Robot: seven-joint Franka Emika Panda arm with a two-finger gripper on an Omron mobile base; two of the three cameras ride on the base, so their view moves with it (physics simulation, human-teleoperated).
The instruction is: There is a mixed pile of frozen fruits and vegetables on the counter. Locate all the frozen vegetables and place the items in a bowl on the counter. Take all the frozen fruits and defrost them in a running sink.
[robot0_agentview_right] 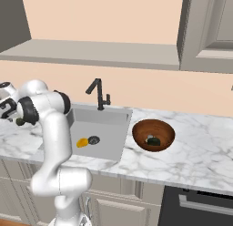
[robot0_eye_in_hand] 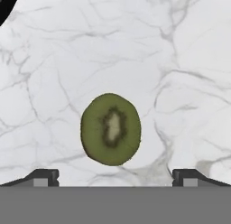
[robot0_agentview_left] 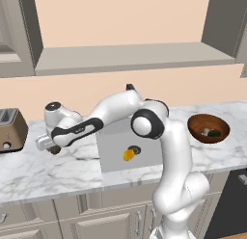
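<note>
Hand view: gripper [robot0_eye_in_hand: 115, 175] wide open, empty, poised over olive-green fruit [robot0_eye_in_hand: 111, 129] flat on surface [robot0_eye_in_hand: 180, 47]. Risk: low, rounded fruit slips from closing fingers, skids sideways.

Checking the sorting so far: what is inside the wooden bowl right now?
Inside the bowl, a dark green roundish item lies beside a small pale piece, likely the mushroom. The near wall hides their undersides.

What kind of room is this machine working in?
A kitchen, computer-rendered: a white marble counter over beige cabinets, a grey recessed sink with a thin black faucet, and a copper-brown toaster.
</note>
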